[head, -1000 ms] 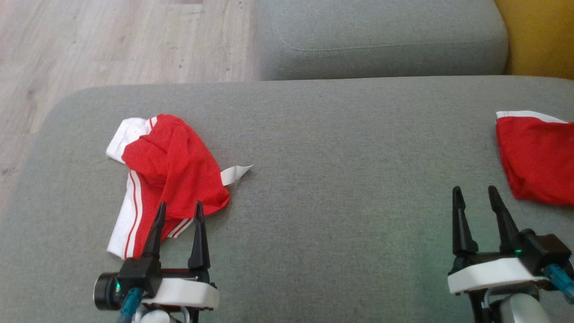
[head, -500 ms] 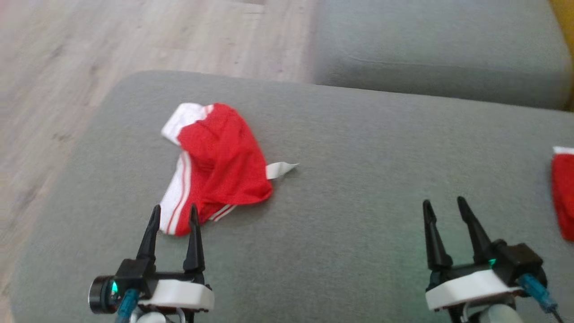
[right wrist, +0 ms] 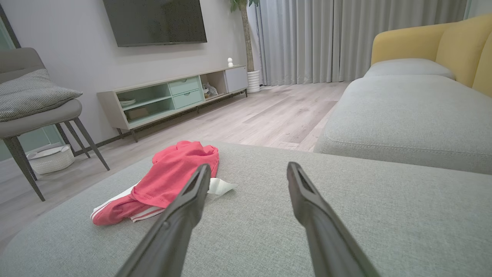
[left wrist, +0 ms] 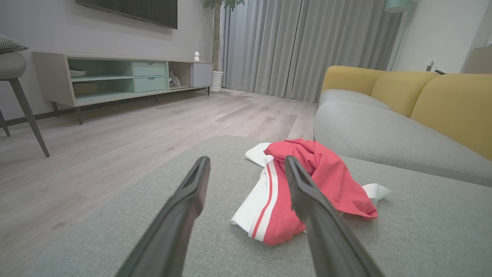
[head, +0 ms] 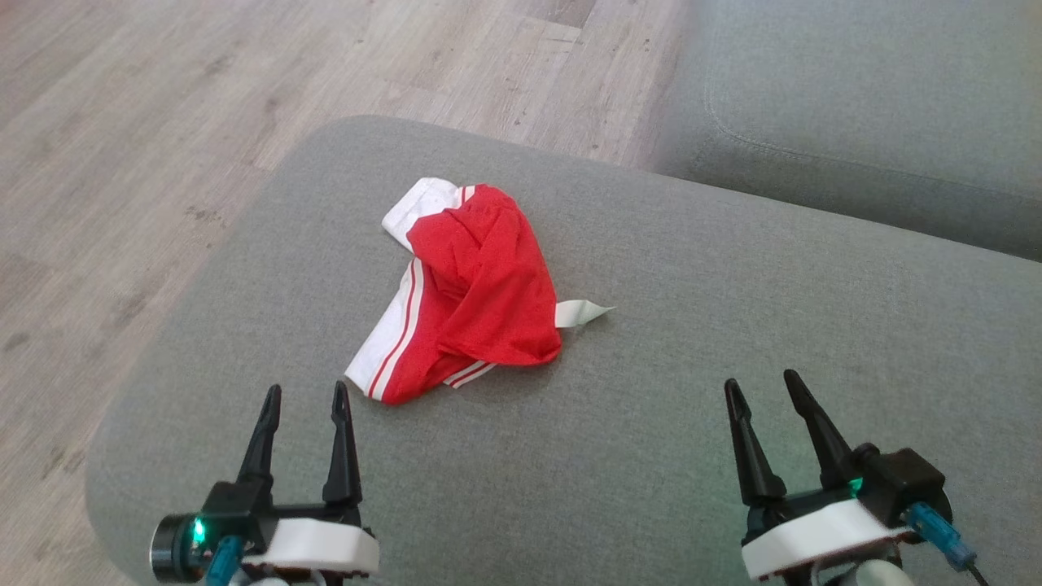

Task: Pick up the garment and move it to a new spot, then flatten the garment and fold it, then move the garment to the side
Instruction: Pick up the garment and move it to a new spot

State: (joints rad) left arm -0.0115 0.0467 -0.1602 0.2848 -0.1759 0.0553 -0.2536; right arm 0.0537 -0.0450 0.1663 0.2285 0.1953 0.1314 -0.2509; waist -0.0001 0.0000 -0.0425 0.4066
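Garment: crumpled red shorts, thin knit, white side panels with red stripes, white tab poking out. It lies on the grey woven cushion, just ahead of the left gripper fingertips and well off to the left of the right gripper. Both sets of fingers are spread wide and empty. Judged light, limp and not fragile; it will sag when lifted. Best pinch is probably the raised red fold or the near white hem.

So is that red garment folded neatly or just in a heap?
In a heap. The garment lies bunched on the grey cushion, red cloth rumpled over its white striped edge, a white strip poking out sideways.
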